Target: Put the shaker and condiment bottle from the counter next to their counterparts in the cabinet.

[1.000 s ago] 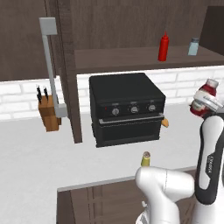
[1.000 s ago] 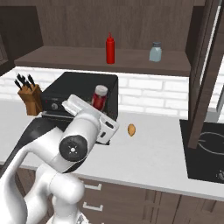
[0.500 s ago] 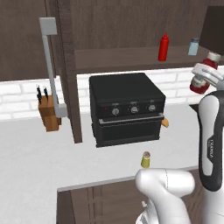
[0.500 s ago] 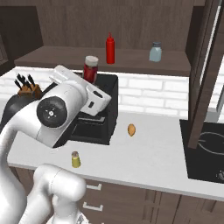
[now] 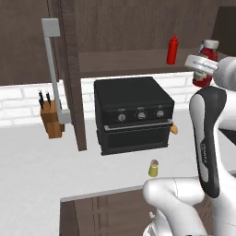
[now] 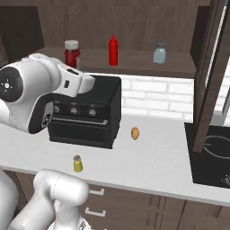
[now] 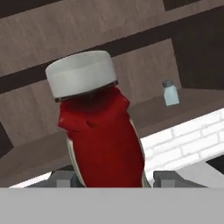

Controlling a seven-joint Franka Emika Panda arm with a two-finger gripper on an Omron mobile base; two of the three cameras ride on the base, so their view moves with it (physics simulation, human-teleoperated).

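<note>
up at the dark wood cabinet shelf (image 6: 134,67), the gripper (image 7: 111,178) is clamped on the squat red white-capped condiment bottle (image 7: 98,131), needing setting beside the slim red squeeze bottle (image 6: 113,50).

Grey band cuts off the condiment bottle's (image 7: 103,140) base.

The white arm is raised high from the base, elbow bent, with the forearm reaching forward at about shelf height. The gripper (image 7: 107,177) is closed on the condiment bottle (image 7: 100,135), which is held roughly upright, cap on top, low between the two fingers (image 7: 168,178).
</note>
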